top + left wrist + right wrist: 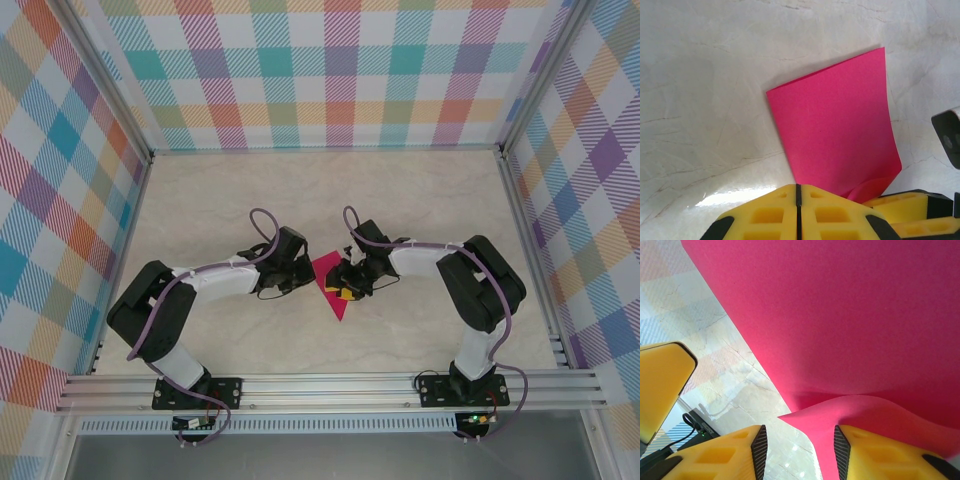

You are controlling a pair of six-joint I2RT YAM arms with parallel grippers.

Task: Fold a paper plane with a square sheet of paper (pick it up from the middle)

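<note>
Square sheet of paper (pixel 835 135) | likely early fold, edge curling at fingertips | left gripper (pixel 797 187) together, right gripper (pixel 800 440) parted | next: flatten crease

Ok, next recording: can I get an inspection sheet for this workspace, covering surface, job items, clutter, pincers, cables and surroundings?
Surface: pale marbled table, no stains or damage seen.
Job's things: magenta sheet of paper, folded, one edge curled up, lying mid-table between the two pincers.
Clutter: nothing seen.
Grippers: left pincer shut, at the paper's near edge; right pincer open, with the curled paper edge just beyond its fingertips.
Cables: purple cables loop along both arms, apart from the paper.
Surroundings: plaid walls on three sides; aluminium rail at the arm bases.
</note>
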